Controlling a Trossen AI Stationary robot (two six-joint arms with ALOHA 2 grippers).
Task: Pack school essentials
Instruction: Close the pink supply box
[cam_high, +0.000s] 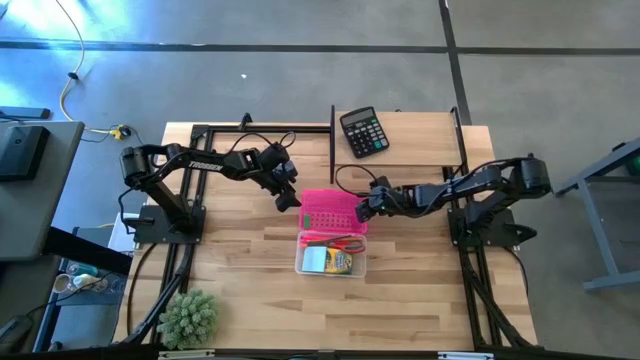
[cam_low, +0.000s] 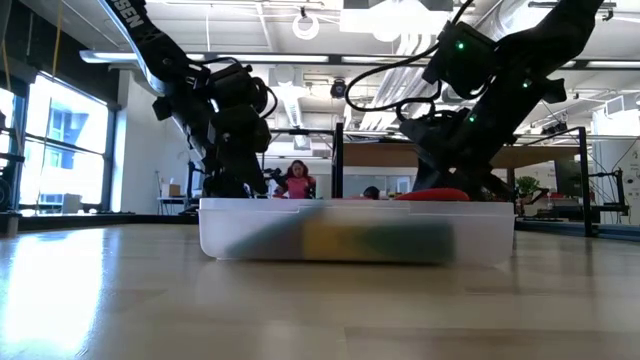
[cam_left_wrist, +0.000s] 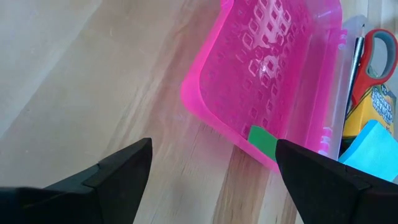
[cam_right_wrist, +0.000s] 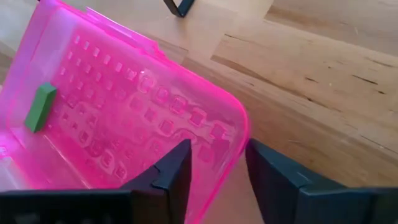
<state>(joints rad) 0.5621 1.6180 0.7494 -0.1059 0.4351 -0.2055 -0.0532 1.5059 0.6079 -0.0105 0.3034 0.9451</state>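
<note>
**A:** High view first. Pink lid (cam_high: 334, 211) lies flipped open on the table (cam_high: 420, 290), hinged to the far side of the clear box (cam_high: 331, 254). Left gripper (cam_high: 288, 196) sits at the lid's left edge, right gripper (cam_high: 364, 210) at its right edge. Black calculator (cam_high: 363, 132) is well apart at the far side, spiky green plant ball (cam_high: 189, 317) at the near left corner.

**B:** What's in the box?

**A:** Red-handled scissors (cam_high: 345, 243), yellow-green crayon box (cam_high: 342, 263), light-blue sticky-note pad (cam_high: 316, 260), all inside.

**B:** Low view?

**A:** Box wall fills the middle, contents are just a yellow-green blur behind it. Both arms come down behind the box. Fingers not readable there.

**B:** Left wrist view?

**A:** Left gripper's fingers (cam_left_wrist: 112, 177) spread wide, nothing between them, lid's corner just ahead. Tiny green eraser (cam_left_wrist: 262, 139) lies against the lid's edge. Scissors, crayon box and sticky-note pad are visible past the hinge.

**B:** Right wrist view?

**A:** Right gripper's two fingers straddle the lid's rim, one inside, one outside, gap narrow. Not pinched on the rim yet. Eraser sits on the lid's inner face, off toward the other end.
</note>
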